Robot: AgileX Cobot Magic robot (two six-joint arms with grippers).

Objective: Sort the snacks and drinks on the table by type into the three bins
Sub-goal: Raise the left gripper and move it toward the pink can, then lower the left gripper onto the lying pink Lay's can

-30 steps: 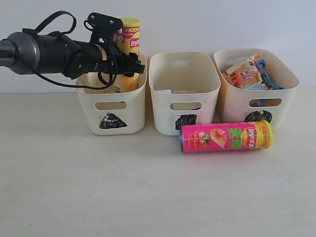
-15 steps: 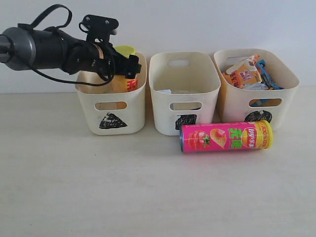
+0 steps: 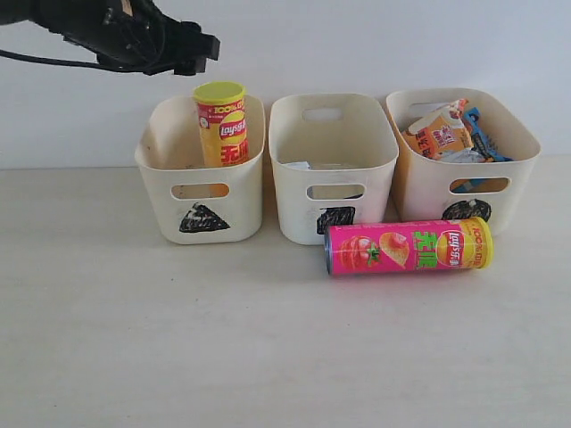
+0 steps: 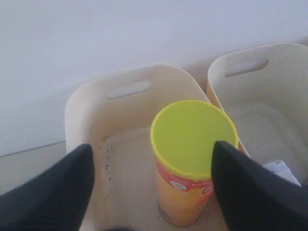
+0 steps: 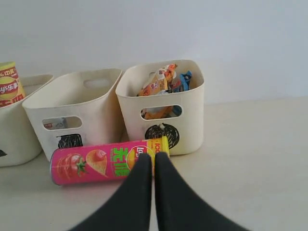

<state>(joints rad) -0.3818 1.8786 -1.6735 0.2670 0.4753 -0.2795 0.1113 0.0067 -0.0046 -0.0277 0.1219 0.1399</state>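
Observation:
The yellow chip can (image 3: 223, 125) stands upright in the triangle bin (image 3: 203, 218), free of any grip. My left gripper (image 3: 192, 49) hangs open above it and to its left; in the left wrist view its fingers (image 4: 53, 192) stand wide on either side of the can's yellow lid (image 4: 192, 137). The pink chip can (image 3: 408, 246) lies on its side on the table in front of the square bin (image 3: 332, 214) and circle bin (image 3: 464, 192). The orange bag (image 3: 442, 134) and blue bag (image 3: 484, 135) fill the circle bin. My right gripper (image 5: 154, 158) is shut and empty, well away from the pink can (image 5: 96, 163).
A pale scrap of carton (image 3: 299, 166) shows inside the square bin; the drinks are otherwise hidden. The three bins stand in a row against the white wall. Bare table (image 3: 268, 357) stretches in front of them.
My left gripper lowered the yellow can into the triangle bin, let go of it and rose up and to the left. The pink can has not moved.

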